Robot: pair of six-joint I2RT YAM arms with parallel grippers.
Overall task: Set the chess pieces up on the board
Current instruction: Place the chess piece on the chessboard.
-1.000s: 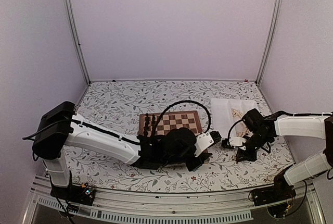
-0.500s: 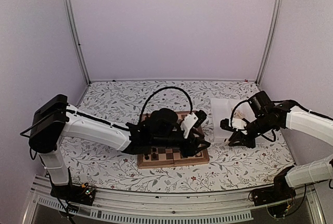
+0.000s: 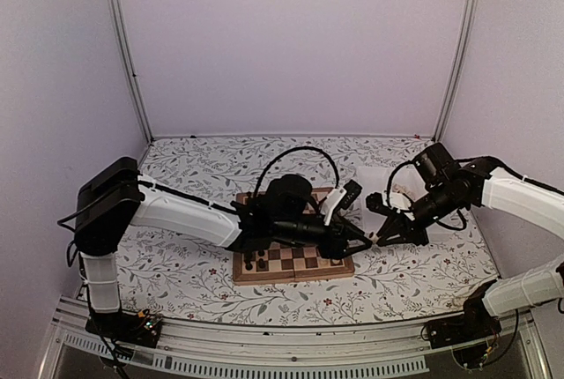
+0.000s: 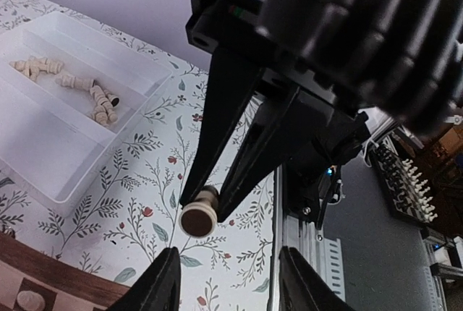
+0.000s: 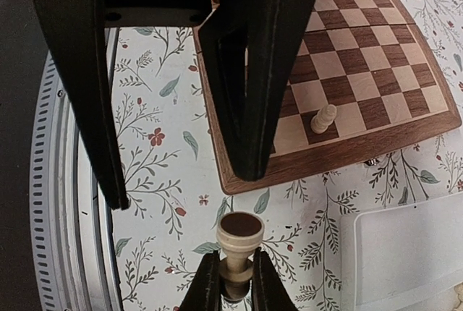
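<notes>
Right wrist, right claw (image 5: pixel 233 282) pinching pale chess piece (image 5: pixel 239 242) past board (image 5: pixel 376 58) edge, left claw (image 5: pixel 184 189) spread wide

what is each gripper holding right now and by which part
The right gripper holds a pale chess piece by its stem, just behind the round base. The left gripper is open and holds nothing.

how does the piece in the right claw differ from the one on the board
The held piece is pinched in the right claw; the board piece stands free. The held piece hangs off the board; the board piece sits on a square near its rim. Both are pale.
</notes>
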